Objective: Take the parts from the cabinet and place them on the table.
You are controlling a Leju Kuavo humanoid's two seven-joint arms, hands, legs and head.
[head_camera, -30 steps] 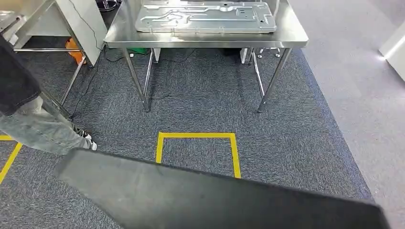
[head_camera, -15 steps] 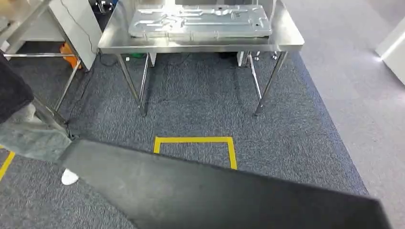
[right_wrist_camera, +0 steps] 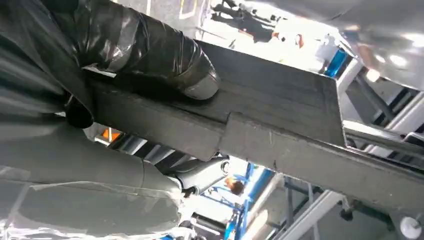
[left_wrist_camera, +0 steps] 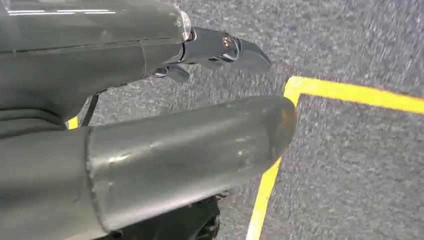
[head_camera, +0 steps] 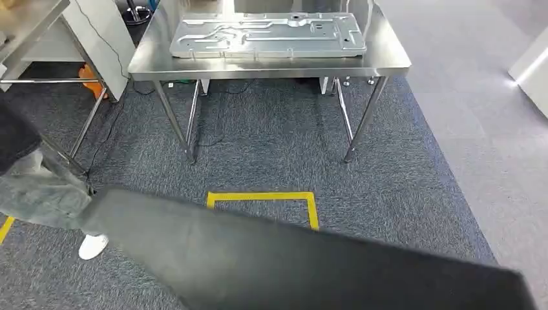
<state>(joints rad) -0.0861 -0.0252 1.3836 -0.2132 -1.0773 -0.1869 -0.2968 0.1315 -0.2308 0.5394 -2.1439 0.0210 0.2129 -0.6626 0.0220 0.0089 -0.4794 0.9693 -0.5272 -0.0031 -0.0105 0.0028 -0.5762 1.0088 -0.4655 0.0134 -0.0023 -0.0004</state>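
I carry a long dark panel (head_camera: pixel 310 265) low across the front of my body, slanting from my left side down toward my right, above the grey carpet (head_camera: pixel 271 148). In the right wrist view my right hand (right_wrist_camera: pixel 100 75) grips this panel: the thick thumb (right_wrist_camera: pixel 165 60) presses on one broad face near its edge, and the other fingers (right_wrist_camera: pixel 200 172) reach under the opposite face, so the panel's edge sits clamped between them. In the left wrist view my left hand (left_wrist_camera: pixel 150 125) hangs over the carpet with its thumb stretched out and a darker finger (left_wrist_camera: pixel 225 47) extended beside it, apart from each other; nothing lies between them there, and I cannot tell whether this hand touches the panel. Ahead of me stands a steel table (head_camera: pixel 388 61), well apart from the panel, with a flat stamped metal plate (head_camera: pixel 268 35) lying across most of its top, close to the front edge. A square of yellow tape (head_camera: pixel 265 197) marks the carpet between me and the table, partly hidden by the panel. At my left a person's leg in grey trousers (head_camera: pixel 39 197) and a white shoe (head_camera: pixel 92 246) stand beside the panel's end.
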